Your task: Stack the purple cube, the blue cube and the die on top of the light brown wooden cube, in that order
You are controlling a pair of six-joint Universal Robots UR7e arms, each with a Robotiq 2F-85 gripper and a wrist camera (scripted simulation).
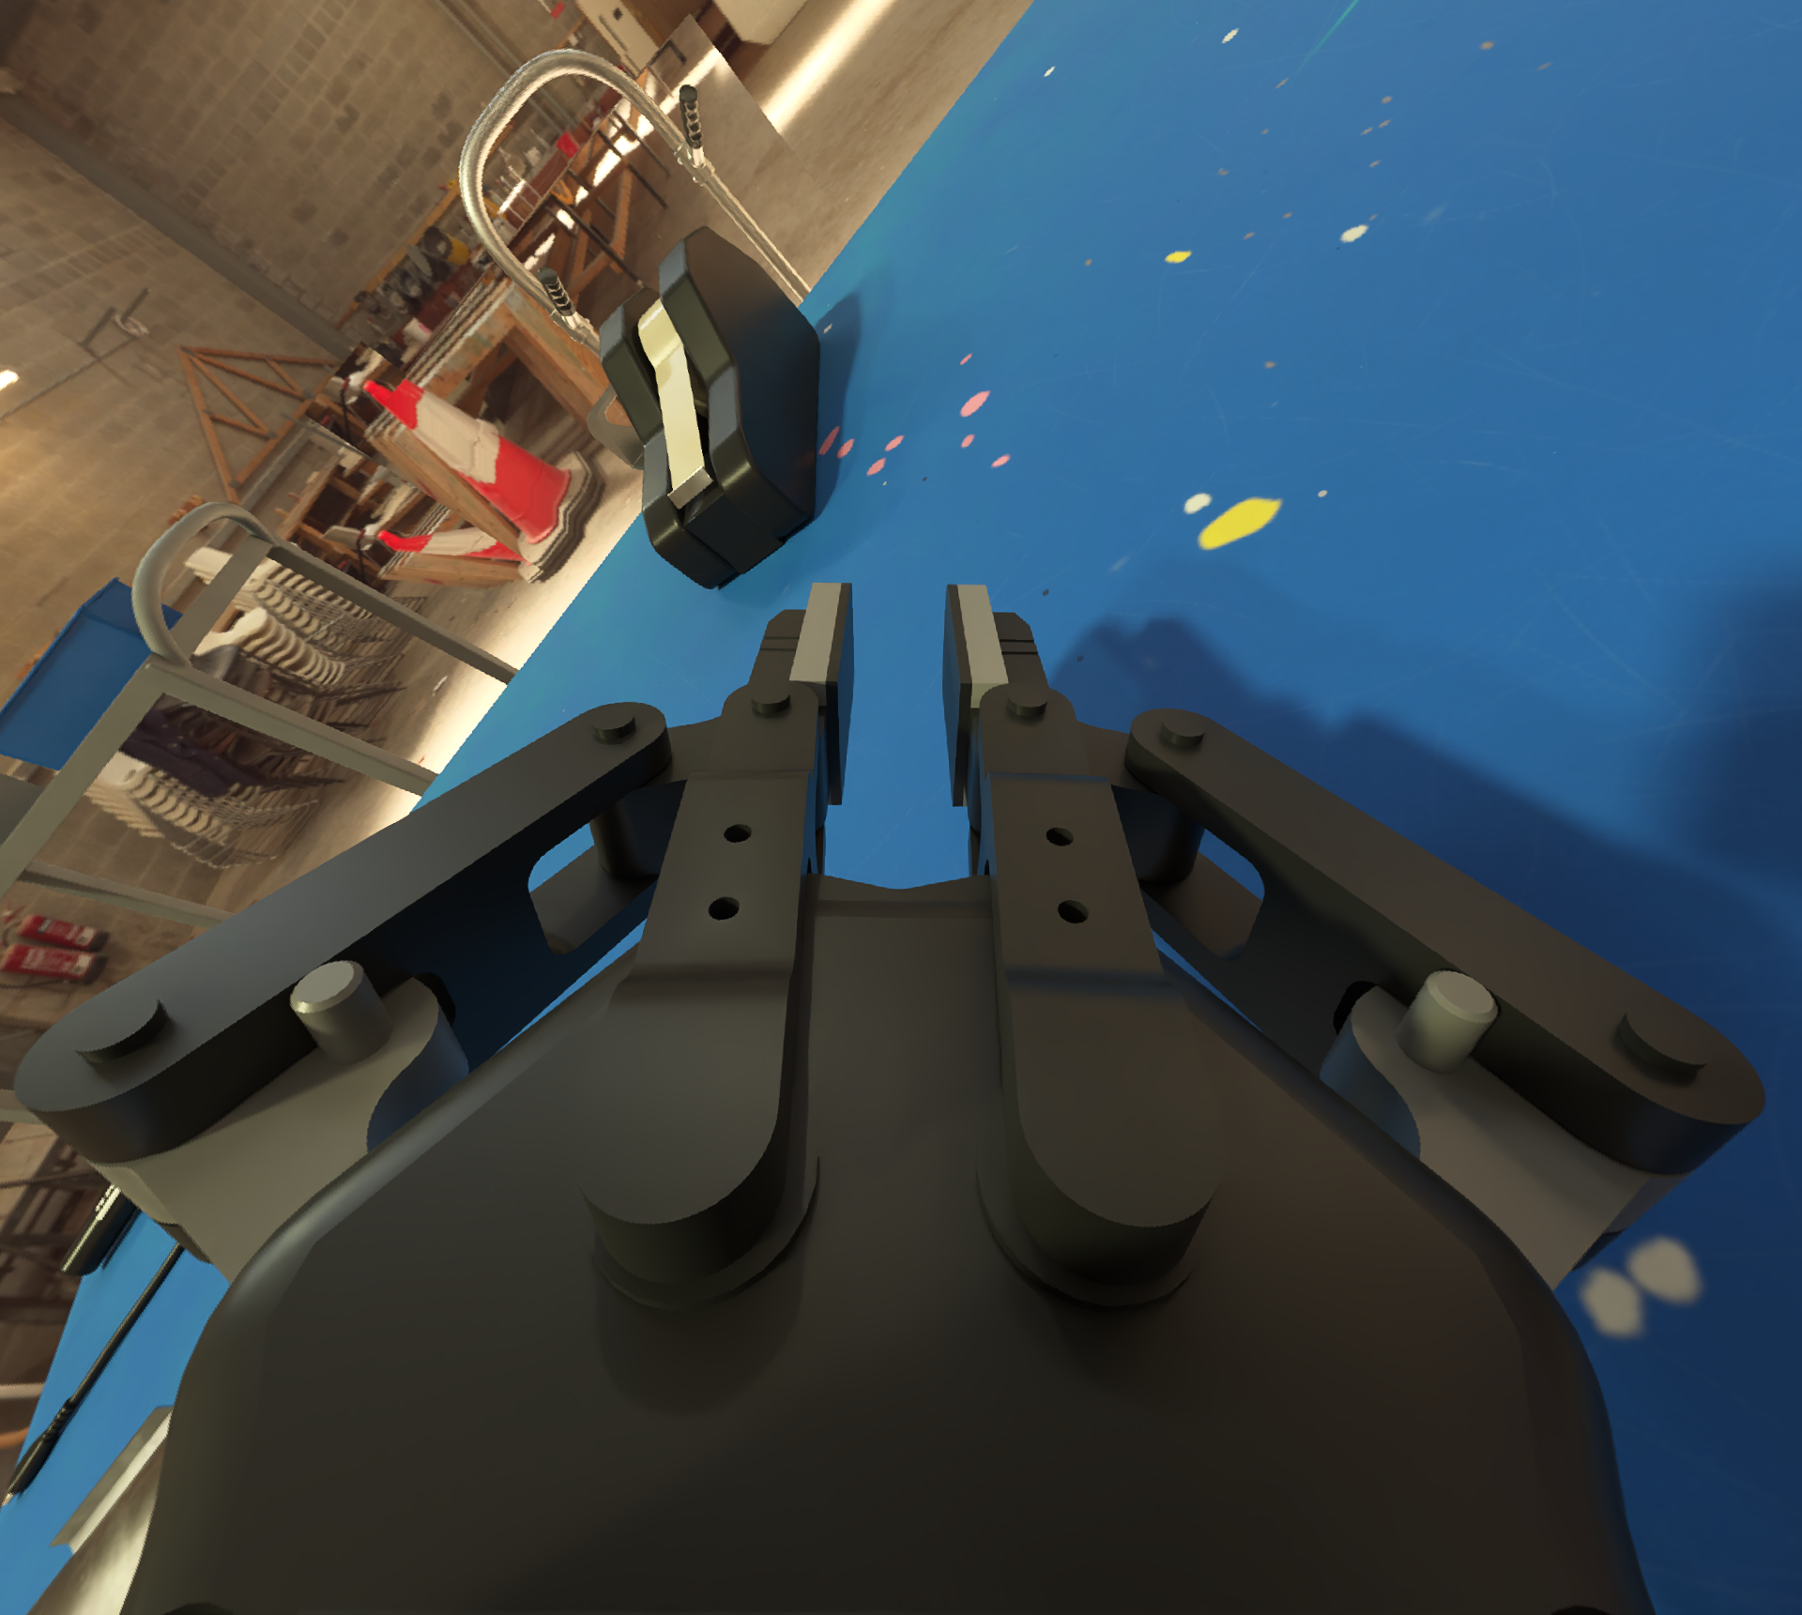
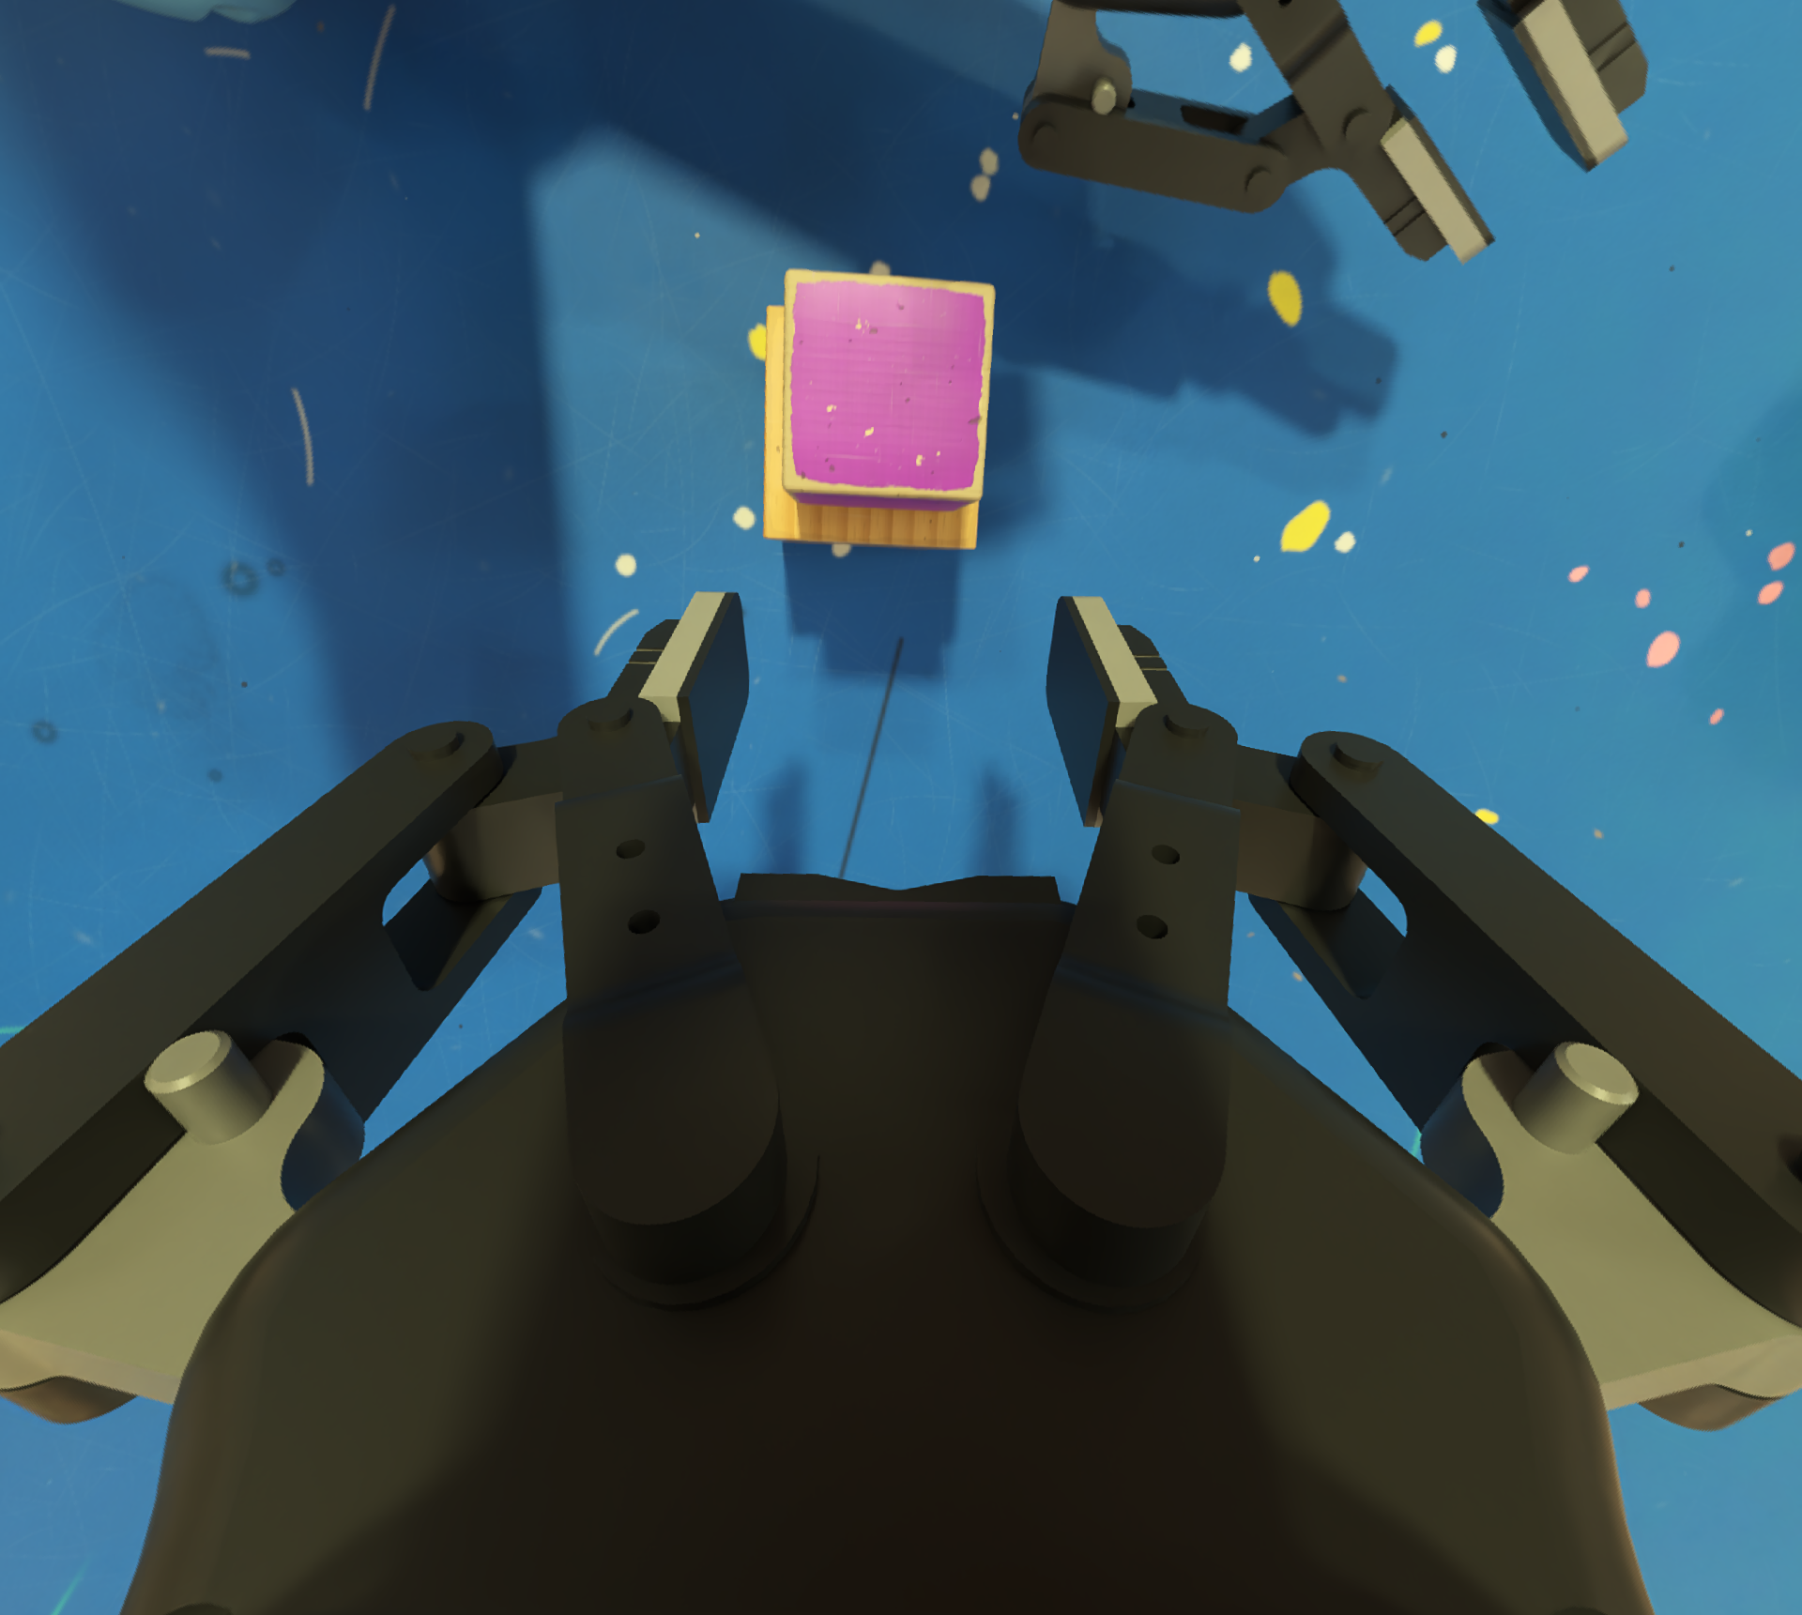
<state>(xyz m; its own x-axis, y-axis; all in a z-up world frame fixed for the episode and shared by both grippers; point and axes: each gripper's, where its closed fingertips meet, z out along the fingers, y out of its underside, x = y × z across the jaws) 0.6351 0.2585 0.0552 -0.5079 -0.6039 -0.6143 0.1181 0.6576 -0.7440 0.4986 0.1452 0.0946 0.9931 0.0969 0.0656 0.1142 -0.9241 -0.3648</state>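
Purple cube (image 2: 885, 388) sits on light brown wooden cube (image 2: 868, 523); right claw (image 2: 897, 681) wide apart, empty; left claw (image 1: 897, 671) narrowly apart, empty.

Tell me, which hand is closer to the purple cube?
Probably the right hand, open above the purple cube. The left hand hangs off to one side, empty.

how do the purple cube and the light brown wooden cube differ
The purple cube sits on top; the light brown wooden cube is underneath on the blue table.
The purple cube's top face is painted, chipped, with pale edges; the wooden cube shows bare striped grain.
The purple cube is almost fully visible; the wooden cube shows only strips.
Both look similar in footprint.
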